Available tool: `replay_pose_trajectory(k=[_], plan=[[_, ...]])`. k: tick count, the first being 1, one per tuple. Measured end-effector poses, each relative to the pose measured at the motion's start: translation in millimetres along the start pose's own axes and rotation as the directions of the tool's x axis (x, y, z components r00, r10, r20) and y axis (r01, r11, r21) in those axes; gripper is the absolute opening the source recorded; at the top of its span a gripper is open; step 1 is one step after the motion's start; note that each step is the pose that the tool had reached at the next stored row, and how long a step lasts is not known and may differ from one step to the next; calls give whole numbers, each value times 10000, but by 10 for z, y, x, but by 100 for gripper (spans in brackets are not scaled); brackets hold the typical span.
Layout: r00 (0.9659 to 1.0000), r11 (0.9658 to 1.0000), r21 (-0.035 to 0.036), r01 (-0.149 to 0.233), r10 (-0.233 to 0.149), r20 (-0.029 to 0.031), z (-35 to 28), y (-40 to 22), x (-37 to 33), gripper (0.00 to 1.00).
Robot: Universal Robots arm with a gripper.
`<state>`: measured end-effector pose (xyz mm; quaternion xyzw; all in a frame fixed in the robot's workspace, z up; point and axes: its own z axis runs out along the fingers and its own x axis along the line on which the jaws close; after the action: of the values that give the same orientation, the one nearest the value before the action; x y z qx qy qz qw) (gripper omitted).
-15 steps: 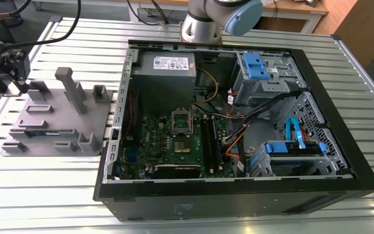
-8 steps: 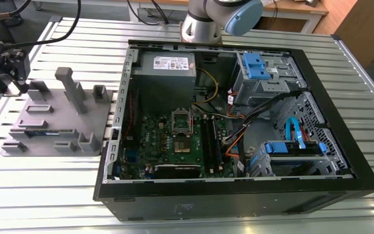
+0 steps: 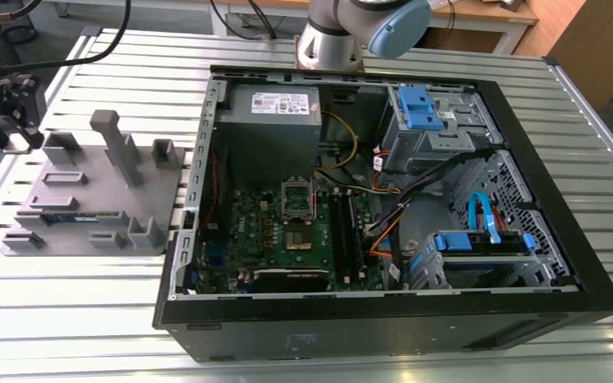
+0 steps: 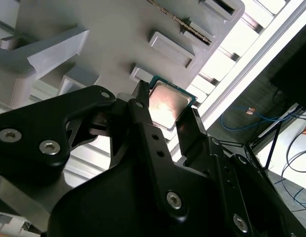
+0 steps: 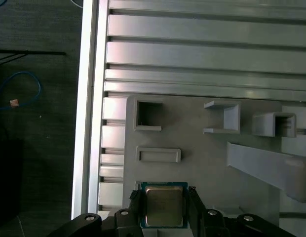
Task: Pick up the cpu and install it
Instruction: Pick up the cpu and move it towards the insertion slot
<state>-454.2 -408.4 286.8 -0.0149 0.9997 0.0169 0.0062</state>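
Note:
The cpu [image 5: 164,205] is a small square chip with a shiny silver top and a thin teal rim. It sits between my gripper's [image 5: 164,210] two black fingers [image 5: 135,203], which press on its opposite edges. In the second wrist view the cpu [image 4: 169,101] hangs a little above the grey fixture tray [image 4: 118,29], held in the gripper [image 4: 165,108]. From the exterior view my gripper [image 3: 13,132] is at the far left, over the tray's [image 3: 93,191] far left corner. The metal-framed socket [image 3: 298,199] lies on the motherboard inside the open computer case [image 3: 392,319].
The grey tray has upright posts [image 3: 115,144] and an empty square recess [image 5: 148,114]. A long green memory stick [image 3: 73,215] lies in the tray. The slatted metal table's edge [image 5: 86,123] runs close beside the tray. Cables and drive bays [image 3: 434,120] fill the case's right side.

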Motion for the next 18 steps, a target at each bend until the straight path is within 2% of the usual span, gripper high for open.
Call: replay_pose_trajectory(k=[5, 12, 18], plan=[[10000, 10000, 0, 0, 0, 0, -83, 3, -1, 47], [10000, 10000, 0, -1, 1, 0, -91, 3, -1, 47], [10000, 10000, -1, 0, 0, 0, -178, 6, -2, 47]])
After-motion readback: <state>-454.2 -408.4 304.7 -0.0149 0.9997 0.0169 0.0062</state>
